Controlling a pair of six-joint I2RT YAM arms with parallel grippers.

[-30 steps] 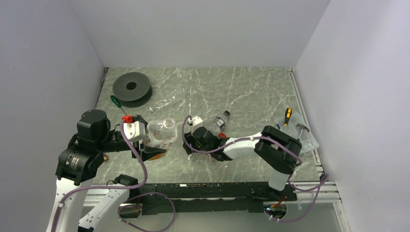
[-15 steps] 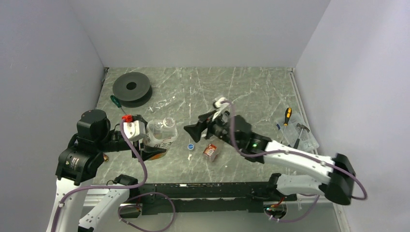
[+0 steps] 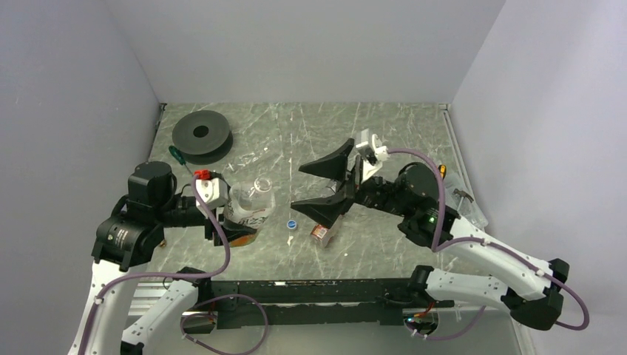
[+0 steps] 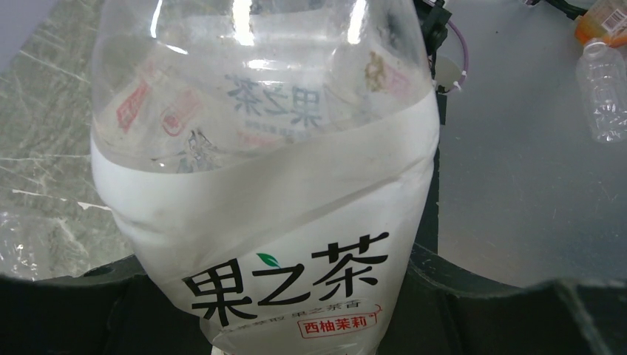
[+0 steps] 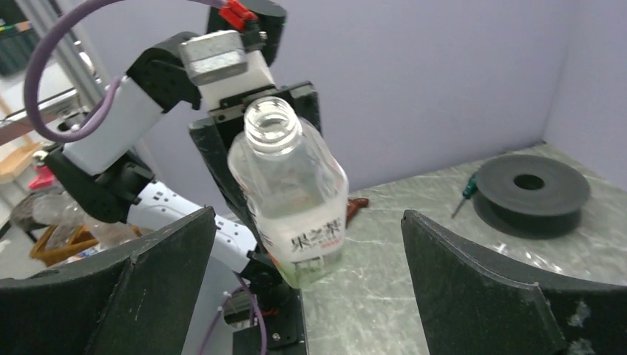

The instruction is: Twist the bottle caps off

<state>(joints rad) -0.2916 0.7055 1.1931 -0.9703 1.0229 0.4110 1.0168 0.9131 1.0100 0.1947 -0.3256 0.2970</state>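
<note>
My left gripper (image 3: 238, 216) is shut on the large bottle (image 3: 250, 207) with the white label and Chinese characters, which fills the left wrist view (image 4: 266, 185). It is held tilted and its mouth (image 5: 272, 118) is open, with no cap. My right gripper (image 3: 314, 186) is wide open and empty, raised above the table and facing that bottle (image 5: 296, 200) from its right. A blue cap (image 3: 292, 224) lies on the table beside the small red-brown-labelled bottle (image 3: 321, 233). A small clear bottle (image 4: 605, 96) shows at the left wrist view's edge. The other caps are out of view.
A large black disc with a hole (image 3: 202, 135) lies at the back left, with a green-handled screwdriver (image 3: 176, 154) beside it. Crumpled clear plastic (image 3: 248, 158) lies behind the large bottle. An orange-handled screwdriver (image 3: 441, 170) sits at the right edge. Walls close three sides.
My right gripper rose off the table and opened wide, leaving the blue cap and the red-brown-labelled bottle lying there. My left gripper kept hold of the large bottle.
</note>
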